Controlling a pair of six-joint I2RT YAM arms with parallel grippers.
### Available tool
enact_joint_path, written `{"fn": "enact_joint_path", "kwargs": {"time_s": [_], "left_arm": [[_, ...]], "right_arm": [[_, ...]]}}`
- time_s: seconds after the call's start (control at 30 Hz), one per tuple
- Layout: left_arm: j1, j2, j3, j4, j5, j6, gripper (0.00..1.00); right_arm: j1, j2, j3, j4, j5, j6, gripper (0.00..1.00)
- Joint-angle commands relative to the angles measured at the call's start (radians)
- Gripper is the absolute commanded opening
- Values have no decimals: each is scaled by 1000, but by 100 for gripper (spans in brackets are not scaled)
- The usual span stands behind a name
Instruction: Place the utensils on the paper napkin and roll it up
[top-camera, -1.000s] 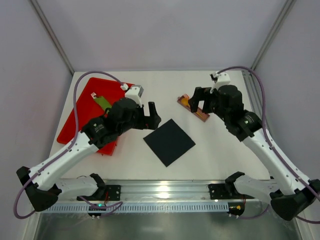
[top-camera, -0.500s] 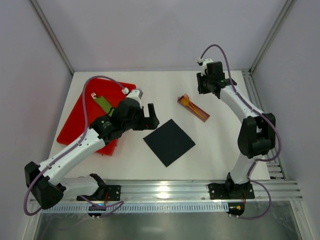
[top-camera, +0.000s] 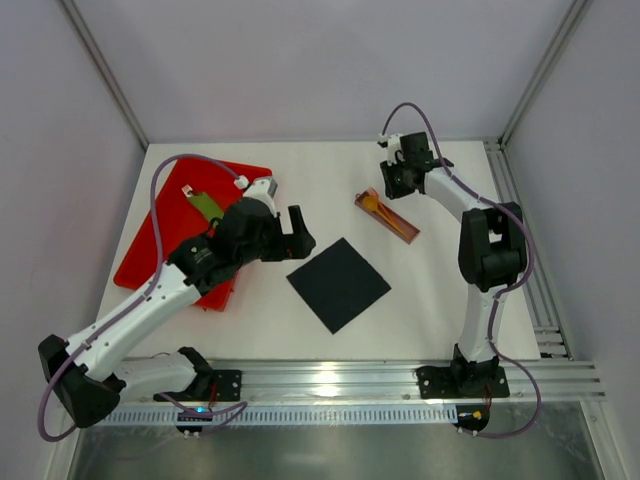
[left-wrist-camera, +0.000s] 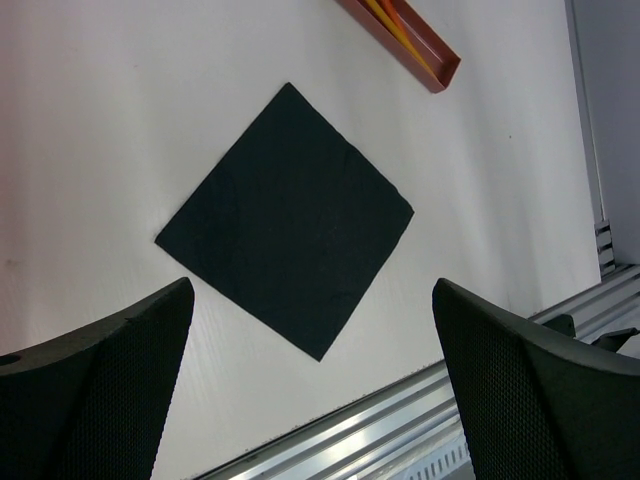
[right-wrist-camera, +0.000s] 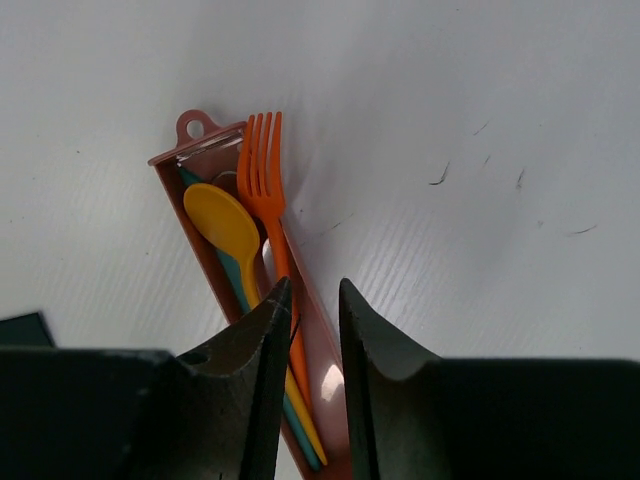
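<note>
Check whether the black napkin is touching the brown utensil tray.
Apart. The left wrist view shows bare white table between the black napkin and the brown utensil tray; the top view agrees.

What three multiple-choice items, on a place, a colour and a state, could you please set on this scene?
1. Where do the utensils lie?
A. On the napkin
B. In the narrow tray
C. In the left gripper

2. What colour is the fork?
A. Orange
B. Green
C. Black

3. How is the left gripper?
A. Shut on the napkin
B. Open, empty
C. Shut on the fork

Key: 1 B, they lie inside the narrow tray, and the napkin is bare. 2 A, the right wrist view shows it orange. 3 B, its fingers stand wide apart, holding nothing.
</note>
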Motion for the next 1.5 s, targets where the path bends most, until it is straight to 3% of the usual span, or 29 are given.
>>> {"fn": "enact_joint_path", "kwargs": {"time_s": [0.0, 0.23, 0.83, 1.33, 1.47], "left_arm": [[9, -38, -10, 18, -22, -3, 100], [13, -56, -29, 17, -32, -4, 100], [15, -82, -42, 15, -29, -24, 99], [16, -118, -94, 78, -6, -47, 100], [16, -122, -99, 81, -12, -43, 99]], "right_arm": [[11, -9, -11, 29, -40, -21, 27], [25, -66, -151, 121, -2, -9, 23], [31, -9, -110, 23, 40, 2, 20], [39, 60, -44, -63, 58, 0, 25], [39, 58, -44, -61, 74, 8, 18]]}}
